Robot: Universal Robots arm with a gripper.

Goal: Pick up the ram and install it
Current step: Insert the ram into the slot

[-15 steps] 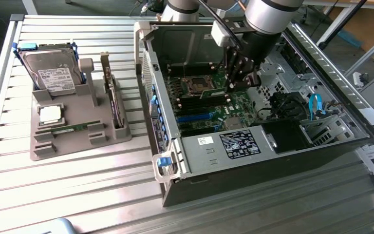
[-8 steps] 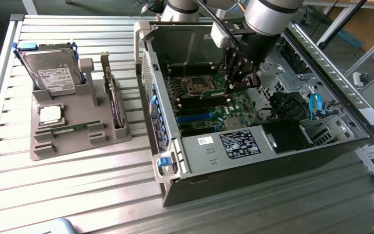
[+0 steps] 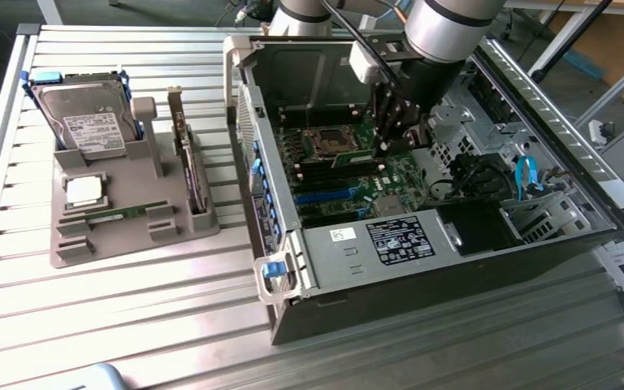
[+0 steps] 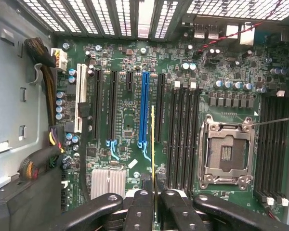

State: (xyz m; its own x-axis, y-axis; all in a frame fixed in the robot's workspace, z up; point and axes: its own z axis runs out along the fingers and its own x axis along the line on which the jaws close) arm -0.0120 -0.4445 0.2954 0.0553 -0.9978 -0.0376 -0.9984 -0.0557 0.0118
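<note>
The jaws stand narrow, clamped on the ram [image 4: 153, 144], with a dark finger [image 4: 140, 211] pressed against each flat side. The ram shows edge-on as a thin yellow-green line running straight out from between the jaws. It hangs over the green motherboard [image 4: 130, 120] and its edge lines up between the blue slot [image 4: 144, 108] and a black slot beside it. The empty memory slots [image 4: 183, 134] lie just to one side of the jaws, and the open processor socket [image 4: 226, 151] lies beyond them. In the exterior view the jaws reach down into the open computer case [image 3: 323, 244] on the bench [image 3: 127, 325].
</note>
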